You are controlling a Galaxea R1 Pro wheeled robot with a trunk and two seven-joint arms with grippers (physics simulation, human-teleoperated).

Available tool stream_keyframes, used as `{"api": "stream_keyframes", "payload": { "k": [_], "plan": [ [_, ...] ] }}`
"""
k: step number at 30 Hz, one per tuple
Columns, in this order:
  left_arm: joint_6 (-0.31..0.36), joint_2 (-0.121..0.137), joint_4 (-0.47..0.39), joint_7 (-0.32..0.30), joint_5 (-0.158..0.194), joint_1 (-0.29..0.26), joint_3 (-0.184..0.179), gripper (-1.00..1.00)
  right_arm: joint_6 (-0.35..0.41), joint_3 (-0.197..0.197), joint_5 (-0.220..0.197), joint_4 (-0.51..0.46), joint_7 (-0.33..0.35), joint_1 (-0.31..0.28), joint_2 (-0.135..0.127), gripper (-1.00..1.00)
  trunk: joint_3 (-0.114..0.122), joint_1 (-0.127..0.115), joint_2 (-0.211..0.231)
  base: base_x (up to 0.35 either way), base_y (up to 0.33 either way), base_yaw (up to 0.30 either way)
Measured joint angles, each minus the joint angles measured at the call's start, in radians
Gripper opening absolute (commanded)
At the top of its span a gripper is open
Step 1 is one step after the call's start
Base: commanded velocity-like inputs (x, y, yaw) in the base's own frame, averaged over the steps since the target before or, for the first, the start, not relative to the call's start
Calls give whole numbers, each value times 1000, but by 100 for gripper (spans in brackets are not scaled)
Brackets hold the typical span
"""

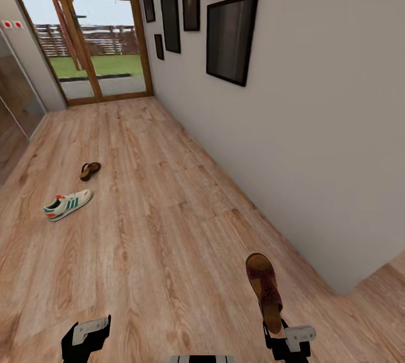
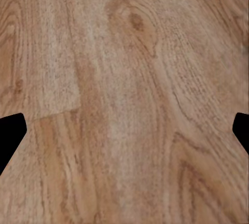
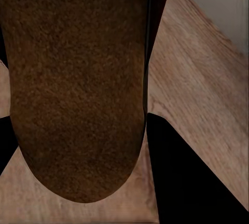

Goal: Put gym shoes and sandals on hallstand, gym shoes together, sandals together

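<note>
A brown sandal [image 1: 264, 287] sticks up from my right gripper [image 1: 274, 326] at the lower right of the head view; the gripper is shut on its heel end. Close up in the right wrist view, the sandal's brown footbed [image 3: 78, 83] lies between the dark fingers [image 3: 192, 177]. A second sandal [image 1: 89, 170] lies on the corridor floor [image 1: 169, 211] to the left, further down the corridor. Nearer to me lies one white gym shoe [image 1: 67, 204] with green stripes. My left gripper [image 1: 84, 336] stands open over bare planks [image 2: 124, 104], its fingertips [image 2: 10, 135] at the picture's edges. The hallstand is out of view.
A grey wall [image 1: 315, 144] with dark framed pictures [image 1: 230, 37] runs along the right and ends at a corner near me. A glass door [image 1: 95, 31] with a wooden frame closes the corridor's far end. A grey panel [image 1: 22, 87] lines the left side.
</note>
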Motion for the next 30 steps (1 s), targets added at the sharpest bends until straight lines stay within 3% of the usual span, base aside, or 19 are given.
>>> {"api": "stream_keyframes", "payload": {
  "k": [8, 18, 30],
  "plan": [
    [0, -1, -1, -1, 0, 1, 0, 100, 0, 0, 0, 0, 1, 0, -1, -100, 8, 0, 0, -13, 7, -251],
    [0, 0, -1, 0, 1, 3, 1, 100, 0, 0, 1, 2, 2, 0, -3, -100, 17, 1, 0, -236, 165, -261],
    [0, 1, -2, 0, 1, 6, 1, 100, 1, 1, 0, 30, 2, 0, 0, -100, 20, 0, 0, -56, 289, -46]
  ]
}}
